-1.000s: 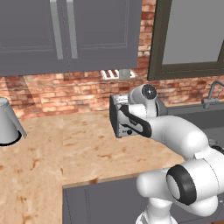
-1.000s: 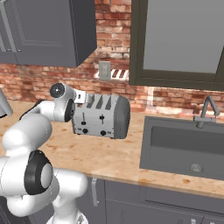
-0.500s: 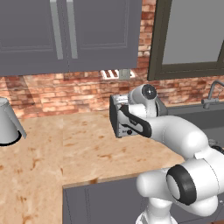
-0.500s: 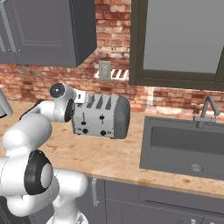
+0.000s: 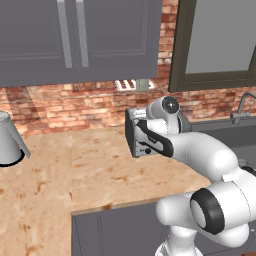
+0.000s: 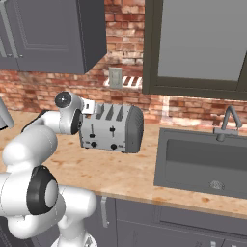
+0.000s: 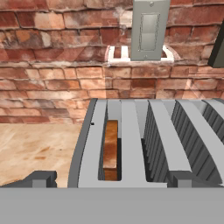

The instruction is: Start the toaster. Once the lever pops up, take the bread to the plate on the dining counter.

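Your gripper [image 7: 109, 179] stands wide, holding nothing, its two dark fingertips [image 7: 40, 178] rising just above the near end of the toaster [image 6: 112, 128]. The toaster sits on the counter [image 6: 120, 171] against the brick wall [image 6: 43, 87], left of the sink [image 6: 202, 161]. The bread [image 7: 111, 149] stands upright in the left slot, sunk low, with only its brown top edge and one face showing.

The step in hand looks like starting the toaster, so you want the lever [image 6: 113, 133] on the front, not the slots. The hand hovers over the top end, so bring it round to the front face and down, then press with one fingertip from above, straight down along the lever's track. Pick the lever that serves the slot with the bread; from these pictures you cannot tell for sure which of the two that is.

In the left base view your own arm [image 5: 200, 152] covers most of the toaster. In the right base view the wrist hides only the toaster's left end. The hand view cuts off the front face, so lever and knobs are out of it.
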Available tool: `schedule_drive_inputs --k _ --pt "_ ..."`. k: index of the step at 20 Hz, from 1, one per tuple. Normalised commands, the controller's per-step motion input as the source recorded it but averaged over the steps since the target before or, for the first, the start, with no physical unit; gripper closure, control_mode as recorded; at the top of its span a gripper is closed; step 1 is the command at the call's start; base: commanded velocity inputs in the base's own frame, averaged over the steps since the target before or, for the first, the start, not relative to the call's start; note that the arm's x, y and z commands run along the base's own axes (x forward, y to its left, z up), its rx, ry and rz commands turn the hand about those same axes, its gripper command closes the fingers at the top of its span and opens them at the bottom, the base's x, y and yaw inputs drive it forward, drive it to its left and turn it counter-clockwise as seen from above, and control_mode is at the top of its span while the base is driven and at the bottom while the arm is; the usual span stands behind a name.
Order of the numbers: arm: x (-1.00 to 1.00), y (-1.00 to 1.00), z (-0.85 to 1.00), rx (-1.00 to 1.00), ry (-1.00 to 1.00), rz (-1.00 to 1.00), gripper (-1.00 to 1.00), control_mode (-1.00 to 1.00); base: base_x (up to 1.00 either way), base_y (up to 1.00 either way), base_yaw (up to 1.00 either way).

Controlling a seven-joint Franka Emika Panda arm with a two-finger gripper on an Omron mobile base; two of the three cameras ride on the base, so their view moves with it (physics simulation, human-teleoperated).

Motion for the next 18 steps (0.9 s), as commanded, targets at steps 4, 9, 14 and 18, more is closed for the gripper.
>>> schedule_drive_inputs --k 4,9,14,18 --pt "0.00 0.00 0.00 0.00 0.00 0.00 -1.00 -1.00 0.00 0.00 0.00" --pt "0.00 0.00 0.00 0.00 0.00 0.00 -1.00 -1.00 0.00 0.00 0.00" --pt "0.00 0.00 0.00 0.00 0.00 0.00 -1.00 -1.00 0.00 0.00 0.00" --pt "0.00 0.00 0.00 0.00 0.00 0.00 -1.00 -1.00 0.00 0.00 0.00"
